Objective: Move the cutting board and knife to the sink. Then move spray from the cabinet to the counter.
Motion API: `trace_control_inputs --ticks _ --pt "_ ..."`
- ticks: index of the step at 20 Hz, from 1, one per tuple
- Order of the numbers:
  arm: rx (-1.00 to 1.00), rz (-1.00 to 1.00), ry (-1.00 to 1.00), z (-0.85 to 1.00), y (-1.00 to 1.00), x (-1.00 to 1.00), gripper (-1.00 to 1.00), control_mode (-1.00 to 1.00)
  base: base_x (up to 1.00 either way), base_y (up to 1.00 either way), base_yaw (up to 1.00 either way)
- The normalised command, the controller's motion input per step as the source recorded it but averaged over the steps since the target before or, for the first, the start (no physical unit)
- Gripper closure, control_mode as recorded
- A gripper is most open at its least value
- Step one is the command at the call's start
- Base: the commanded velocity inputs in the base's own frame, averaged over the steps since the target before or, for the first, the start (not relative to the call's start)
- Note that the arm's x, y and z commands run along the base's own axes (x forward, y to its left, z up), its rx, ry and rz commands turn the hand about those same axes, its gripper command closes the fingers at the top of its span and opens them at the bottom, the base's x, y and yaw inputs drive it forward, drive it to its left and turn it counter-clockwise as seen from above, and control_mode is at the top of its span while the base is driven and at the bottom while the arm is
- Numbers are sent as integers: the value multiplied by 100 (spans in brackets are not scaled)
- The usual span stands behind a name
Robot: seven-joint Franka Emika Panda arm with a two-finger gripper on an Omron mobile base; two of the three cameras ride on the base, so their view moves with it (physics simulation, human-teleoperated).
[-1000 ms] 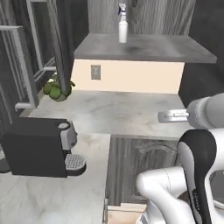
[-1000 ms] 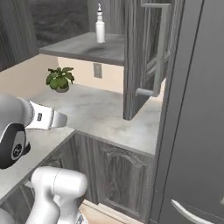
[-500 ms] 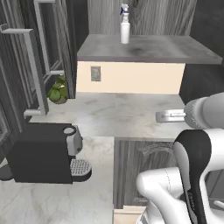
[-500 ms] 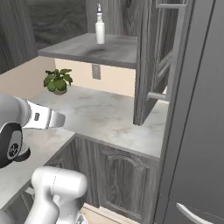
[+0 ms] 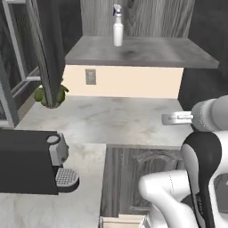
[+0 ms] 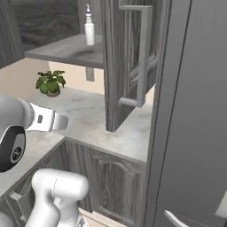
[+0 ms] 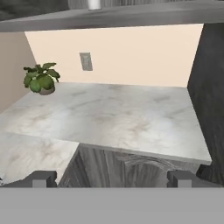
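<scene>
Left base view: one spray [image 5: 117, 31] on one cabinet [image 5: 138, 51] shelf, fingers [image 7: 41, 178] apart, empty.

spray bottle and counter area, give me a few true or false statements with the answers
1. The spray stands upright on the cabinet shelf. True.
2. The gripper holds the spray. False: its jaws are open and empty, high up in front of the counter.
3. A potted plant sits on the counter near the wall outlet. True.
4. The coffee machine is inside the cabinet. False: it stands on the counter.
</scene>
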Motion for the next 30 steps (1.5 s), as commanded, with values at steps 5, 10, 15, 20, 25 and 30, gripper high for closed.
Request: trace_control_inputs --ticks 5,10,15,20,25,30 --pt "0 0 0 0 0 0 -100 100 97 27 0" --pt "0 0 0 0 0 0 -100 100 100 0 0" --pt "0 0 0 0 0 0 -100 100 100 -4 -14" --pt "0 0 0 0 0 0 -100 100 100 -12 -15" --pt "0 0 0 0 0 0 -100 100 70 0 1" --pt "0 0 0 0 0 0 -100 100 0 0 27"
